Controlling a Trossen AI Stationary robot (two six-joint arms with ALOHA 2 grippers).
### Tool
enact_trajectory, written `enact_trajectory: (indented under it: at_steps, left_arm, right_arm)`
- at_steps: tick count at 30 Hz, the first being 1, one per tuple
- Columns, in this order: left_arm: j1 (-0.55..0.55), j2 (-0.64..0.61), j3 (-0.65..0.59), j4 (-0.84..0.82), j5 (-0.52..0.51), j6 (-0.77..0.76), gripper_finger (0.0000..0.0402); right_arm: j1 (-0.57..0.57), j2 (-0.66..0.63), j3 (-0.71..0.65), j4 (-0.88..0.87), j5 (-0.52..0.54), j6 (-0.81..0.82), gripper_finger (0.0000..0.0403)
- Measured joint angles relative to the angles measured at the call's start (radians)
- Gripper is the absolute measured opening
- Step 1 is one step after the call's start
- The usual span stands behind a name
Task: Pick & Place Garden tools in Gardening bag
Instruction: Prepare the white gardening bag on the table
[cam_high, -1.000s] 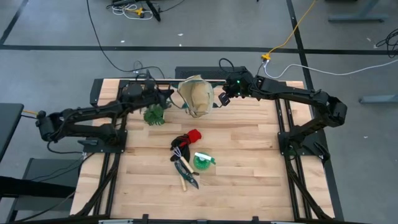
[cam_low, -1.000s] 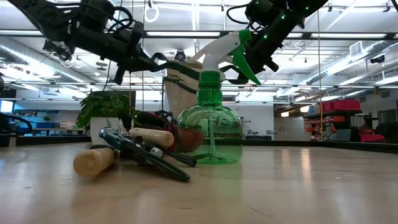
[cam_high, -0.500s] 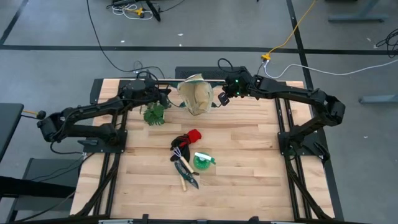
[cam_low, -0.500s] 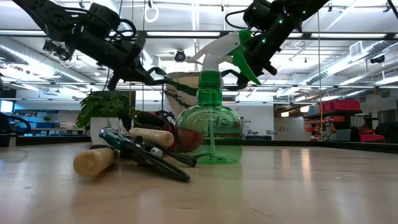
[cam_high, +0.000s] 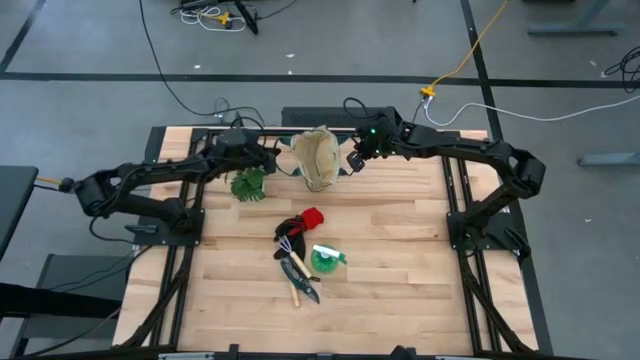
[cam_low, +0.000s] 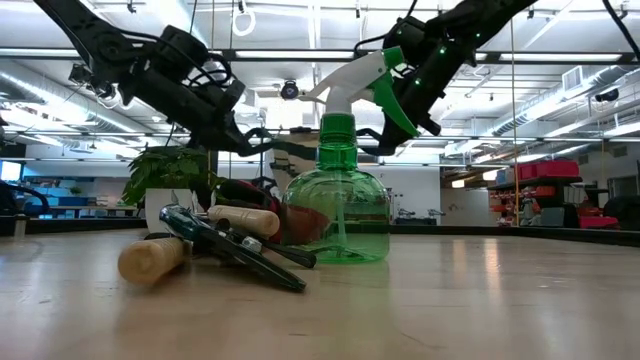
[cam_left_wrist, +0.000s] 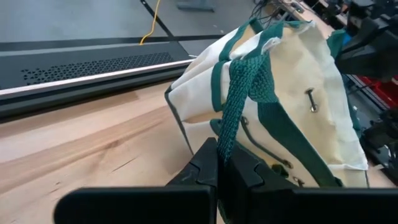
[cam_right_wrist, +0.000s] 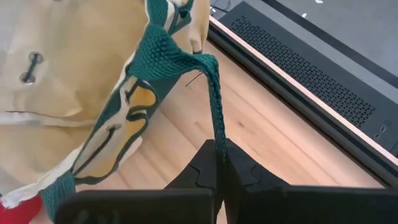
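While pinched by both claws, bag (cam_high: 316, 157).

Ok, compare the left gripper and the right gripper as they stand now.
The left gripper is shut on the green handle on its own side of the gardening bag, reaching in from the table's left. The right gripper is shut on the opposite handle, reaching in from the right. Both pinch only the webbing, holding the bag between them at the table's far edge, while the tools lie mid-table.
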Motion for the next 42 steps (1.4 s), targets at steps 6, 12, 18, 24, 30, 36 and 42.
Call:
enact_trajectory:
  at_steps: [6, 12, 18, 24, 30, 36, 42]
  left_arm:
    - [0.000, 0.000, 0.000, -0.002, -0.017, 0.000, 0.0018]
    - [0.000, 0.000, 0.000, -0.002, -0.021, -0.001, 0.0023]
    - [0.000, 0.000, 0.000, -0.003, -0.021, -0.001, 0.0011]
    - [0.000, 0.000, 0.000, -0.004, -0.027, 0.005, 0.0043]
    - [0.000, 0.000, 0.000, -0.006, -0.045, 0.007, 0.0068]
    - [0.000, 0.000, 0.000, -0.009, -0.079, 0.008, 0.0083]
    - [0.000, 0.000, 0.000, 0.004, -0.083, 0.008, 0.0087]
  right_arm:
    - [-0.011, 0.000, 0.000, 0.006, -0.019, 0.006, 0.0002]
    - [-0.011, 0.000, 0.000, 0.012, -0.019, 0.007, 0.0002]
    - [-0.011, 0.004, 0.000, 0.028, -0.018, 0.007, 0.0002]
    - [-0.011, 0.032, -0.002, 0.034, -0.031, 0.007, 0.0002]
    - [-0.011, 0.068, -0.001, 0.055, -0.034, 0.000, 0.0002]
    - [-0.012, 0.068, -0.001, 0.061, -0.038, 0.000, 0.0002]
    - [-0.017, 0.068, -0.002, 0.060, -0.042, 0.000, 0.0002]
